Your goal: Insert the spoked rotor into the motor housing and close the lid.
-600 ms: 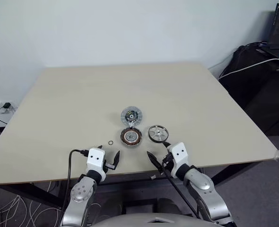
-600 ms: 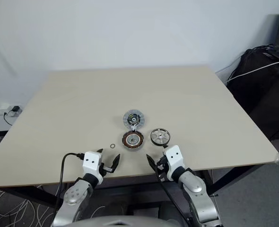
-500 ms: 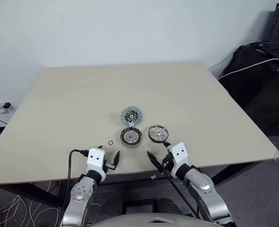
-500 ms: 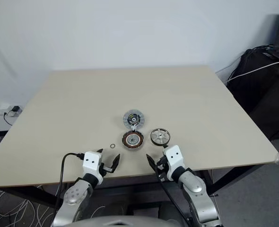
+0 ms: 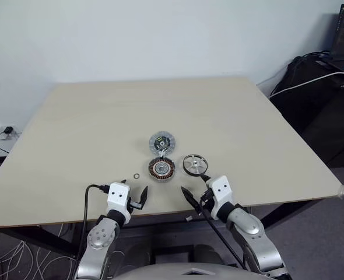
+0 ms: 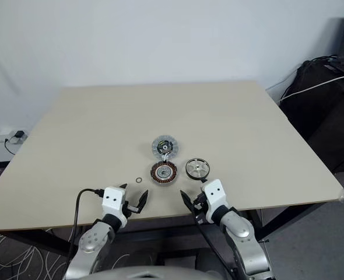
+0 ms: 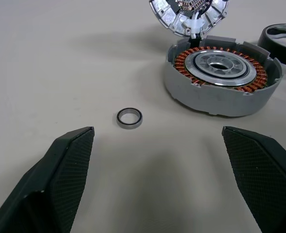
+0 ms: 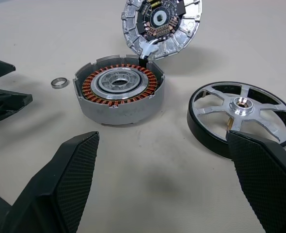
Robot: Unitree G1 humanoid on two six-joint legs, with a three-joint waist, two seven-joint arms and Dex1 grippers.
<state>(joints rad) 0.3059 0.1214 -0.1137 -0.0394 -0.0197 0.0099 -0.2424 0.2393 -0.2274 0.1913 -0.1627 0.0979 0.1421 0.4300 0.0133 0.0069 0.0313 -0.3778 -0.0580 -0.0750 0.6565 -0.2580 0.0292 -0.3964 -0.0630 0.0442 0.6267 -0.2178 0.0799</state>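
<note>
The motor housing (image 5: pixel 161 169) lies near the table's front, copper windings up around a pale centre (image 8: pixel 119 90). Just behind it the silver-grey lid (image 5: pixel 162 142) leans tilted, its dark-centred face towards me (image 8: pixel 161 26). The spoked rotor (image 5: pixel 195 164) lies flat to the right of the housing, its hub up (image 8: pixel 242 114). My left gripper (image 5: pixel 134 188) hovers open at the table's front edge, left of the housing, with nothing in it (image 7: pixel 157 133). My right gripper (image 5: pixel 195 186) is open too, just in front of the rotor, and holds nothing (image 8: pixel 163 138).
A tiny washer ring (image 5: pixel 136 176) lies on the table (image 5: pixel 90 128) left of the housing, in front of my left gripper (image 7: pixel 129 118). Right of the table stand dark bags with a white cable (image 5: pixel 318 87).
</note>
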